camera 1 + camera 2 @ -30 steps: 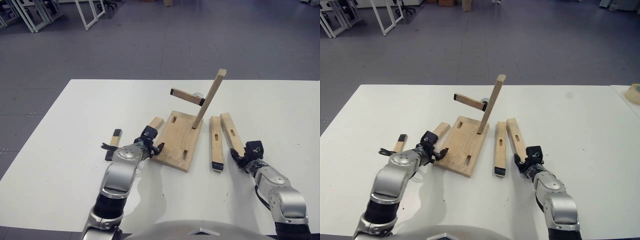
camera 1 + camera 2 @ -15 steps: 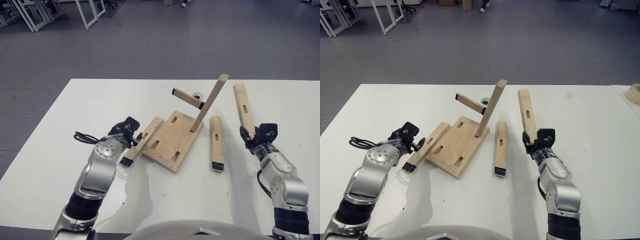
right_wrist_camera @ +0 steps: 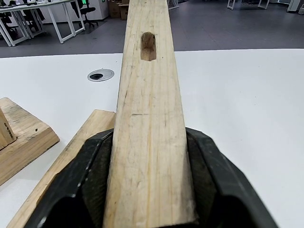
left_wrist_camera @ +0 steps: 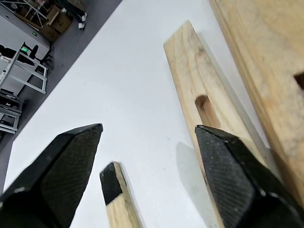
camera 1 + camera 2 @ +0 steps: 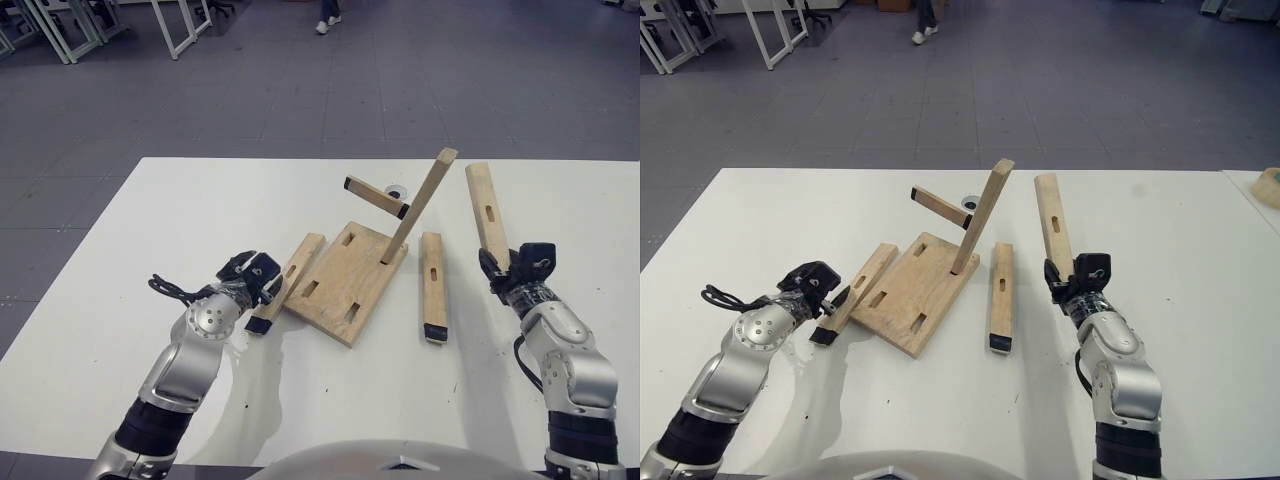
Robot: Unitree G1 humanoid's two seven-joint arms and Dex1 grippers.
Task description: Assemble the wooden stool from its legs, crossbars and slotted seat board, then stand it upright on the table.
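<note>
Held leg (image 5: 485, 210) end hidden behind jaws, seat board (image 4: 266, 57) cropped by edge

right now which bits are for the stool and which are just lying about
Job: pale slotted wooden seat board; standing wooden leg with black-tipped crossbar; slotted wooden leg in right end effector; left flat wooden leg; right flat wooden leg.
Lying about: round grey grommet; tan object.
</note>
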